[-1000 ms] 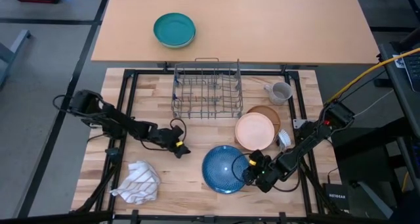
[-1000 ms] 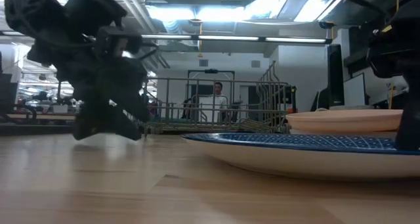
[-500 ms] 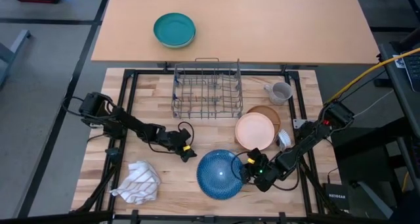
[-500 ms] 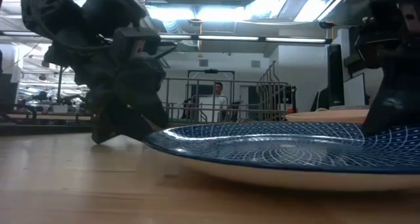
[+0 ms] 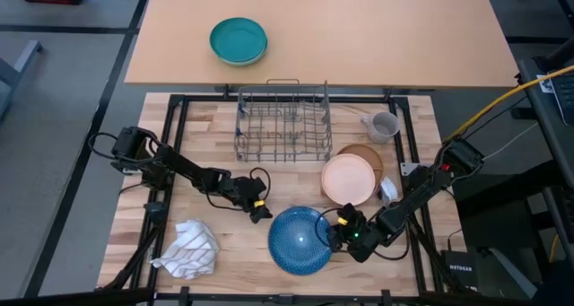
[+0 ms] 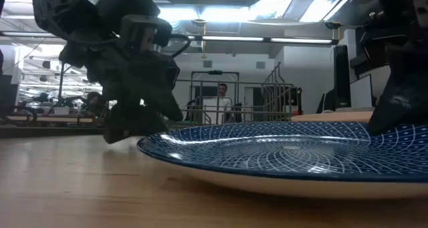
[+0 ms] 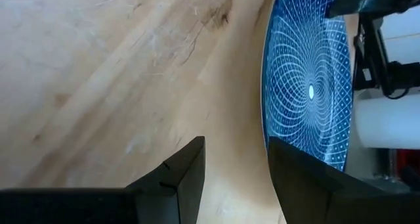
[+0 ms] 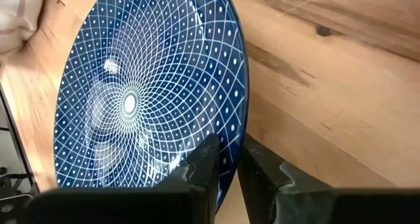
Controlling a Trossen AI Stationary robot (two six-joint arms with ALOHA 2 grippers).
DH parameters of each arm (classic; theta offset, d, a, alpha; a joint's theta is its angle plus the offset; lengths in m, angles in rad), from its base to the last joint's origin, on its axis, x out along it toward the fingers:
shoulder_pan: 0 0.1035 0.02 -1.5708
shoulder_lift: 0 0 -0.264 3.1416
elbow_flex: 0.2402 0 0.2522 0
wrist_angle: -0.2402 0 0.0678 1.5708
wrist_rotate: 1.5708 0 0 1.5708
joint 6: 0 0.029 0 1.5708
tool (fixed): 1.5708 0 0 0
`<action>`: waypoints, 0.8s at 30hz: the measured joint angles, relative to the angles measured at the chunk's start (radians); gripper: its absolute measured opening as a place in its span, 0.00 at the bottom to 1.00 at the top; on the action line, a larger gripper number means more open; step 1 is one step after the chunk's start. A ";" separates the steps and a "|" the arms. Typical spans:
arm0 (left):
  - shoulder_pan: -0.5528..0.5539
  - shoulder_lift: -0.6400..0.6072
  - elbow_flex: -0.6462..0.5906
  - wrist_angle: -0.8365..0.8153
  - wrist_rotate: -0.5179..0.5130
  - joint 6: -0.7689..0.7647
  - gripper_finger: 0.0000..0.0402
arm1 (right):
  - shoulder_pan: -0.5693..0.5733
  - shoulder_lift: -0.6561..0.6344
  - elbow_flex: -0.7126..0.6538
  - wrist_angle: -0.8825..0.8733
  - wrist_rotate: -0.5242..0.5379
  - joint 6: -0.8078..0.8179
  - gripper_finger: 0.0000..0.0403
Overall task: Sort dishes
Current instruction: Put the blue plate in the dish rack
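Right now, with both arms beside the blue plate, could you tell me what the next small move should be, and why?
Probably ease the left gripper forward so its open fingers straddle the blue plate at its rim. The right gripper already pinches the opposite edge, and the left one sits just short of the plate, which lies on the table.

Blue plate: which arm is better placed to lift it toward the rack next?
The right. Its end effector is pinched on the blue plate rim, at the plate's right edge. The left end effector sits open just beside the plate's left edge, gripping nothing. The dish rack stands beyond both.
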 joint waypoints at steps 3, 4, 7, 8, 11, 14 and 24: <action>-0.003 0.000 0.000 0.009 0.000 -0.011 0.39 | 0.000 0.000 0.000 0.002 0.015 -0.001 0.14; -0.006 0.000 0.000 0.013 0.000 -0.013 0.39 | 0.000 0.000 0.000 0.003 0.020 -0.002 0.14; -0.016 0.000 0.000 0.040 -0.001 -0.015 0.39 | -0.004 0.000 0.000 0.002 0.027 -0.012 0.14; -0.020 0.000 0.000 0.053 -0.002 -0.015 0.39 | -0.006 0.000 0.000 0.003 0.029 -0.023 0.14; -0.032 0.000 0.003 0.052 -0.023 -0.009 0.39 | -0.018 0.000 0.000 0.009 0.035 -0.053 0.14; -0.037 0.001 0.004 0.050 -0.038 -0.010 0.39 | -0.038 0.000 0.000 0.015 0.035 -0.092 0.14; -0.053 0.037 0.005 0.057 -0.038 -0.003 0.39 | -0.096 -0.001 0.001 0.110 0.025 -0.255 0.14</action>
